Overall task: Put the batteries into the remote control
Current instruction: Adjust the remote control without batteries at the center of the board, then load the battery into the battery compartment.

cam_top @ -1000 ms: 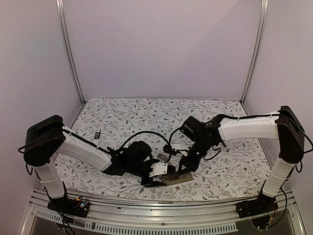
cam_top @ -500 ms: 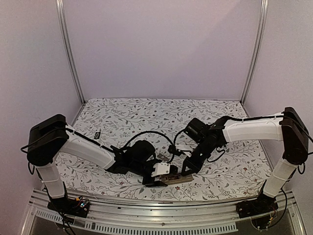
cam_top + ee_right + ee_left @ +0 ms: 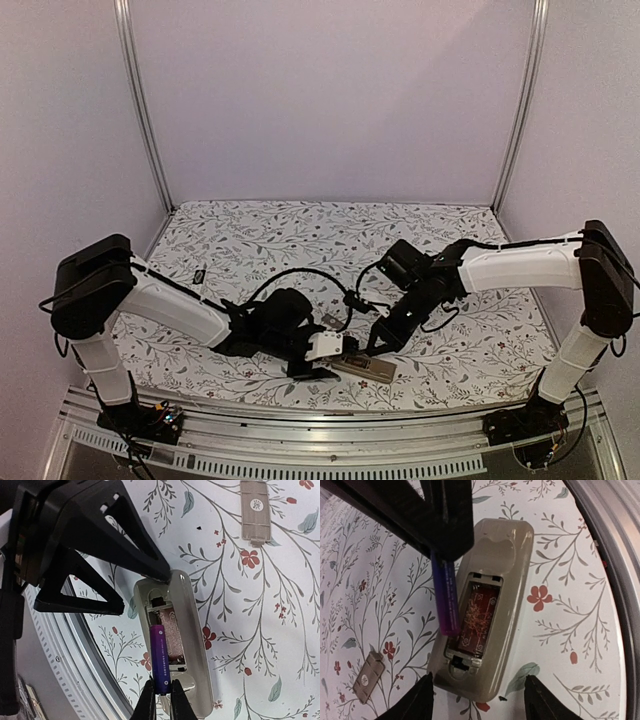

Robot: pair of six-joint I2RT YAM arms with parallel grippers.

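Observation:
The beige remote control (image 3: 366, 368) lies back side up near the table's front edge, its battery compartment (image 3: 477, 615) open and empty. My right gripper (image 3: 372, 346) is shut on a purple battery (image 3: 159, 657) and holds it lengthwise over the left side of the compartment; the battery also shows in the left wrist view (image 3: 446, 597). My left gripper (image 3: 477, 702) is open, with the remote's (image 3: 495, 570) end lying between its fingers (image 3: 417, 700), and it grips nothing. No black batteries are clearly visible.
The remote's loose battery cover (image 3: 255, 511) lies flat on the floral cloth, apart from the remote; it also shows in the left wrist view (image 3: 368, 676). A metal rail (image 3: 615, 580) runs along the front edge beside the remote. A small dark thing (image 3: 199, 274) lies at the left.
The remote now shows further to the right of my left gripper, which has drawn back a little. My right gripper with the battery has shifted slightly toward the remote.

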